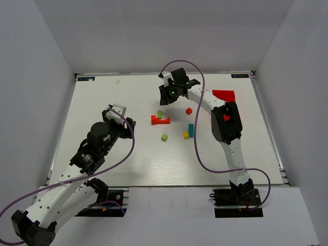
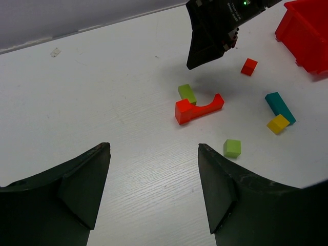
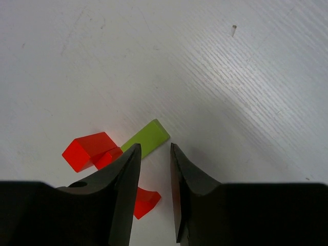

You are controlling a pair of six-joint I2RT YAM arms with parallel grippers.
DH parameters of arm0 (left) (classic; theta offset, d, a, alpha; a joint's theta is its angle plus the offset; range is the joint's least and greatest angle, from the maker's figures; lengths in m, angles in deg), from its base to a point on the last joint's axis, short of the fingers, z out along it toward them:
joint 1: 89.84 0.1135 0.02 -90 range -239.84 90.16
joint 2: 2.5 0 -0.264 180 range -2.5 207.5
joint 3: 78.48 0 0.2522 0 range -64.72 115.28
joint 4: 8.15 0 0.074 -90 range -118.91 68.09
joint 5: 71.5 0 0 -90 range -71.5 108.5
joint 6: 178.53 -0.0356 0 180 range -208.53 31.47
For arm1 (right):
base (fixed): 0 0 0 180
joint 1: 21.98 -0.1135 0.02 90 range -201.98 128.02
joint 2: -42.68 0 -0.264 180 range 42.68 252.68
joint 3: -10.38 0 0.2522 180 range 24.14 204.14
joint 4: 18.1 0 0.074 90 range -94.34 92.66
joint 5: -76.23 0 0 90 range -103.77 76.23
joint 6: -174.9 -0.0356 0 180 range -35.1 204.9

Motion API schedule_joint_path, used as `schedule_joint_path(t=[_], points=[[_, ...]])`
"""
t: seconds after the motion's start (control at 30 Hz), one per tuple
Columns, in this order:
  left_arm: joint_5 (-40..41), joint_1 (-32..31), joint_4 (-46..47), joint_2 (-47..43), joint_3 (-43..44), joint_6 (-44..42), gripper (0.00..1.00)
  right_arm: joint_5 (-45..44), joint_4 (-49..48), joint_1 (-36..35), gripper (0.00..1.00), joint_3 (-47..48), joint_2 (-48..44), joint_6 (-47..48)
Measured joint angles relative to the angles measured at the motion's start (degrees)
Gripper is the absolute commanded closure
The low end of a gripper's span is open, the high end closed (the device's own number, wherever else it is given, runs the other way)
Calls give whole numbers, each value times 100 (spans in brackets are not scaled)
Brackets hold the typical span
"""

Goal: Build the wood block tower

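Fingers of your right gripper [image 3: 155, 179]: a narrow gap between them and bare table [image 1: 102, 154] showing through it, so nothing is held. They hang some way above the table, just beyond the far end of the lime-green block [image 3: 146, 139] without touching it.

Fingers of your left gripper [image 2: 154, 189]: spread wide and empty, well back from the blocks on the left side of the table.

Stock, all loose near mid-table, nothing stacked:
- red arch [image 2: 197, 109], apparently lying flat, with the lime-green block at one end; you cannot tell whether the two touch
- lime cube [image 2: 232, 148], alone, nearest the left arm
- yellow cube [image 2: 278, 123], at the end of the teal bar [image 2: 279, 106]
- small red cube [image 2: 249, 66], apart, toward the red bin [image 2: 305, 31]

Handling, by judgement: tiny painted wood, so expect it to be light, rigid and hard to damage. The smooth paint may slide in a loose pinch, and a nudge could easily shift a piece. Take each cube across two opposite flat faces. Take the teal bar and the lime-green block across the short width, near the middle. Take the arch across its flat faces or on a thick leg, not over the curve. All pieces sit low, so bring the fingertips close to the table surface.
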Motion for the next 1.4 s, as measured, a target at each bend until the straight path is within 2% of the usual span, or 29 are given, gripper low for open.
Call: schedule_joint_path(t=[0.3,0.33,0.37,0.47,0.5,0.6,0.93,1.0,1.1,1.4], points=[[-76,0,-2,0,0,0,21,-66,59,-229,69,4,149,-234],[-79,0,-2,0,0,0,21,-74,79,-251,68,4,151,-245],[-79,0,-2,0,0,0,21,-96,94,-269,61,4,153,-251],[-79,0,-2,0,0,0,21,-247,111,-295,59,4,160,-264],[-79,0,-2,0,0,0,21,-334,111,-297,55,-2,162,-267],[-79,0,-2,0,0,0,21,-621,101,-332,49,-26,162,-295],[-79,0,-7,0,0,0,21,-1263,-28,-540,48,-201,184,-505],[-81,0,-13,0,0,0,21,-1335,-50,-584,46,-201,184,-560],[-79,0,-20,0,0,0,21,-1488,-63,-640,39,-201,190,-669],[-81,0,-20,0,0,0,21,-1965,-72,-697,40,-201,256,-990]])
